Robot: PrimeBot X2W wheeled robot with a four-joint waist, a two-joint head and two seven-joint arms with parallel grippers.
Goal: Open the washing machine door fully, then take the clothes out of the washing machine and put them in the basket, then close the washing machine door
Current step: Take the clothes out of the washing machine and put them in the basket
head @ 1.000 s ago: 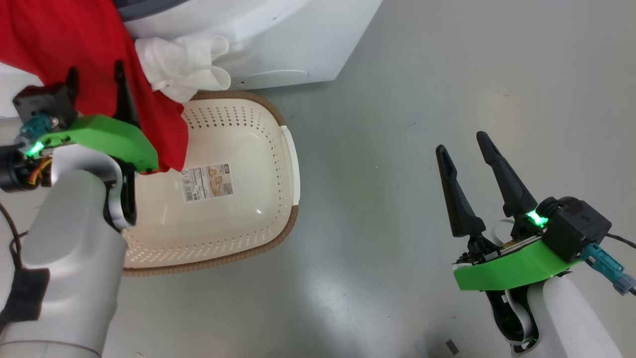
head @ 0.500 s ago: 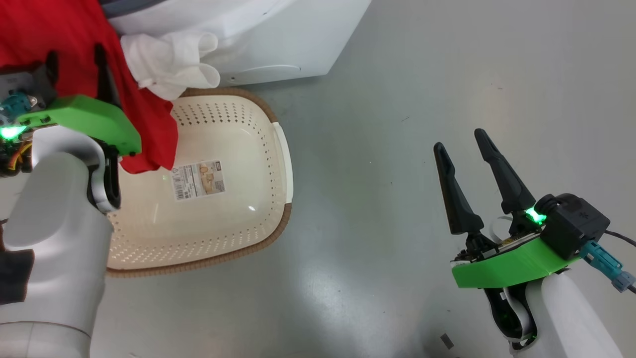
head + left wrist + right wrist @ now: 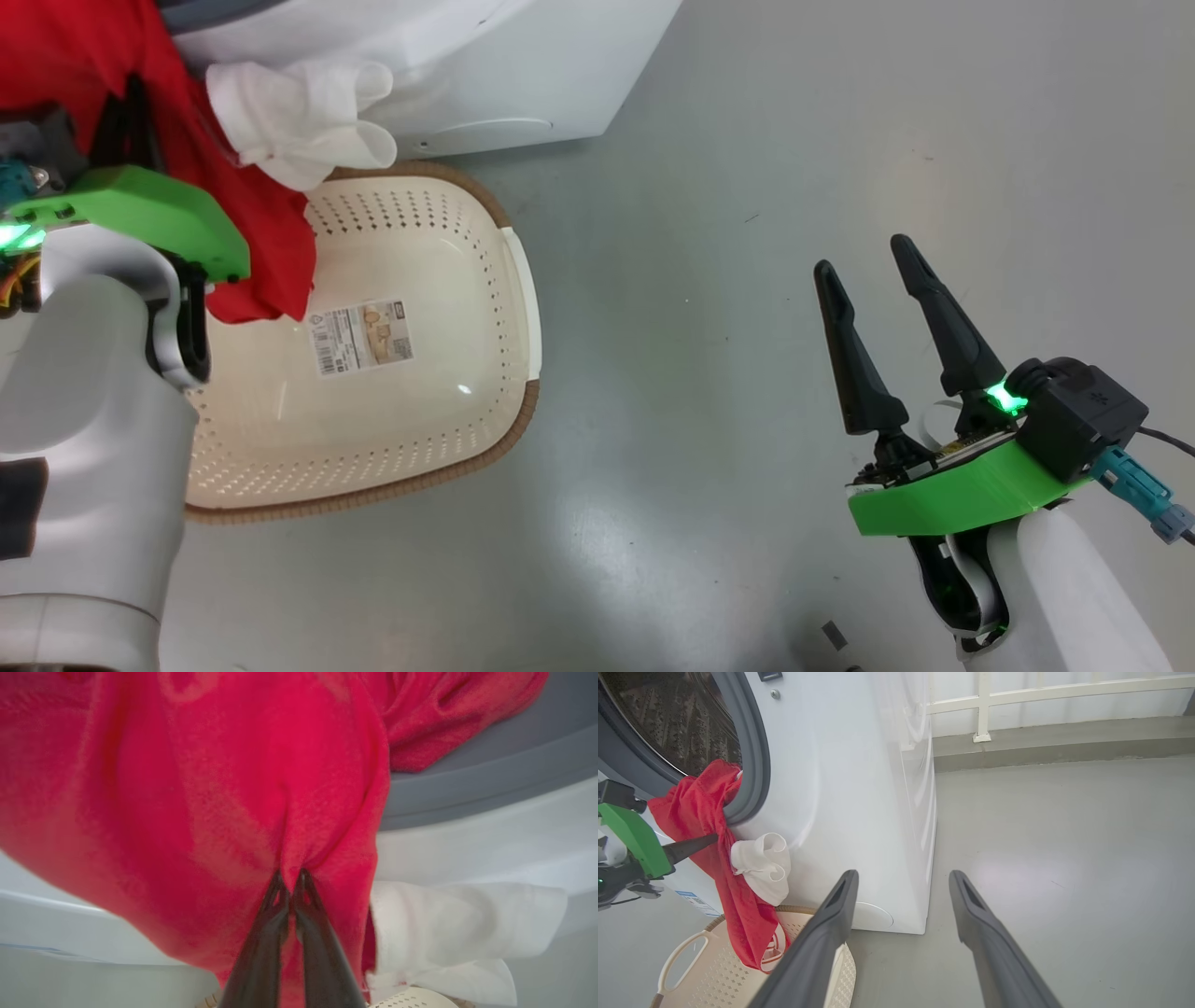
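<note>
A white washing machine (image 3: 859, 788) is standing beyond the left hand (image 3: 290, 882), a cream basket (image 3: 420, 411) sitting below it. Red clothes (image 3: 233, 788) are hanging from the drum mouth (image 3: 668, 718), the left hand clenching on a fold. The right hand (image 3: 861, 258) is hovering well apart, fingers spread.

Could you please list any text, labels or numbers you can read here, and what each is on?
Nothing is legible.
Barcode sticker inside the basket: print too small.
Blue label on the washing machine: too blurred.
White mark on the clothes: partly hidden, unreadable.
</note>
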